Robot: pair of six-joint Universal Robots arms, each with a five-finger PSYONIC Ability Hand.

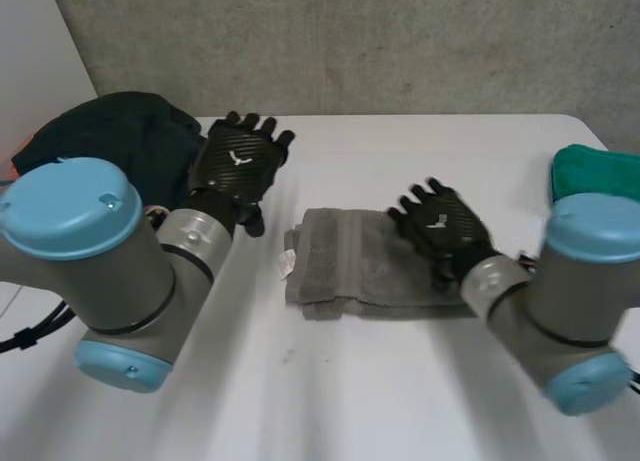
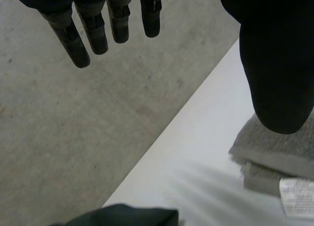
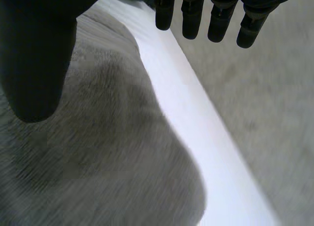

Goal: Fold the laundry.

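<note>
Beneath the right hand, fingers straight and empty, lies the folded grey towel; the left hand, likewise straight-fingered, hangs beside it.

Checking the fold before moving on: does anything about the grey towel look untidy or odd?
Slightly. The grey towel lies folded, but at its end toward the left hand the layers are staggered rather than flush, and its white care label sticks out past the edge. Nothing looks spilled or damaged.
</note>
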